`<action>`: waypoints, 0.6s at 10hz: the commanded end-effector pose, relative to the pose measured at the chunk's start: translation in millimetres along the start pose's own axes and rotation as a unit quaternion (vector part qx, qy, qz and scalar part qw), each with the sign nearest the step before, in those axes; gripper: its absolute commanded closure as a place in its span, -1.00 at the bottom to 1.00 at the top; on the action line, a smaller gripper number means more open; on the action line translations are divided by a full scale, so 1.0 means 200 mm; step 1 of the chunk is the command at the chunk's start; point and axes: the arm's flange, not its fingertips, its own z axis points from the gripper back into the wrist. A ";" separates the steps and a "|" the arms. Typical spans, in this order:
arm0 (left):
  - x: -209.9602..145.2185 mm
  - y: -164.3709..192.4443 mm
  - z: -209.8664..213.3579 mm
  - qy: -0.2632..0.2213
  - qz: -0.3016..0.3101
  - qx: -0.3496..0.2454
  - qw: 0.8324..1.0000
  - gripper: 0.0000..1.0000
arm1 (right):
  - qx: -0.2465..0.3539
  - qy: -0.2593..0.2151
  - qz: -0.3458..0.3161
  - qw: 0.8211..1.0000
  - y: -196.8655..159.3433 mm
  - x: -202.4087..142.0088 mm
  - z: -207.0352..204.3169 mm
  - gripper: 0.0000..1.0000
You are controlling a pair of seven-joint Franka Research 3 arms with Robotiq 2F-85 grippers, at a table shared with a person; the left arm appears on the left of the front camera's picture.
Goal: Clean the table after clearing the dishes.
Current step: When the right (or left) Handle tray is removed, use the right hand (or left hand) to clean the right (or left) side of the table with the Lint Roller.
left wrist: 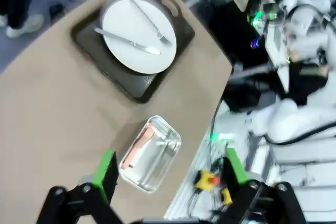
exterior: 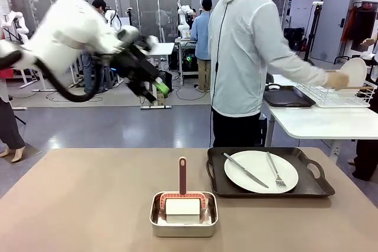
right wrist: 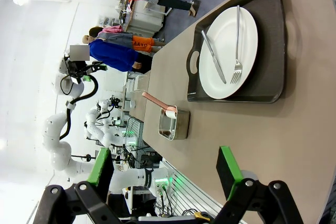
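On the taupe table point(exterior: 88, 199), right of centre, a dark handled tray point(exterior: 313, 188) carries a white plate point(exterior: 254, 166) with a knife point(exterior: 245, 170) and a fork point(exterior: 275, 170). The person across the table, turned to the right, holds a second white plate point(exterior: 356, 70) over a wire dish rack point(exterior: 336, 95). My left gripper point(exterior: 156, 87) hangs high above the table's left half, blurred, and holds nothing. From the left wrist its open gripper point(left wrist: 170, 169) looks down on the plate point(left wrist: 137, 35). The right gripper point(right wrist: 164, 171) is open above the table, the plate point(right wrist: 228, 51) ahead.
A steel pan point(exterior: 183, 213) holding a red-handled sponge tool point(exterior: 182, 176) sits at the table's front centre. A white side table point(exterior: 319, 123) at the back right bears the rack and another dark tray point(exterior: 286, 97). Other people stand farther back.
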 end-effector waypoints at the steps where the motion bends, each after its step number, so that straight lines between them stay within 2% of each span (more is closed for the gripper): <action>1: -0.44 0.12 0.31 -0.127 0.068 -0.009 0.990 -1.00 | 0.004 0.001 0.001 1.000 0.01 -0.01 0.00 -1.00; 3: -0.81 0.32 0.69 -0.211 0.156 -0.038 0.964 -1.00 | 0.004 0.001 0.001 1.000 0.01 -0.01 0.00 -1.00; 4: -1.01 0.42 0.82 -0.244 0.189 -0.057 0.949 -1.00 | 0.004 0.001 0.001 1.000 0.01 -0.01 0.00 -1.00; 5: -1.21 0.52 0.91 -0.257 0.221 -0.048 0.940 -1.00 | 0.004 0.001 0.001 1.000 0.01 -0.01 0.00 -1.00; 6: -1.46 0.65 1.01 -0.286 0.263 -0.060 0.920 -1.00 | 0.004 0.001 0.001 1.000 0.01 -0.01 0.00 -1.00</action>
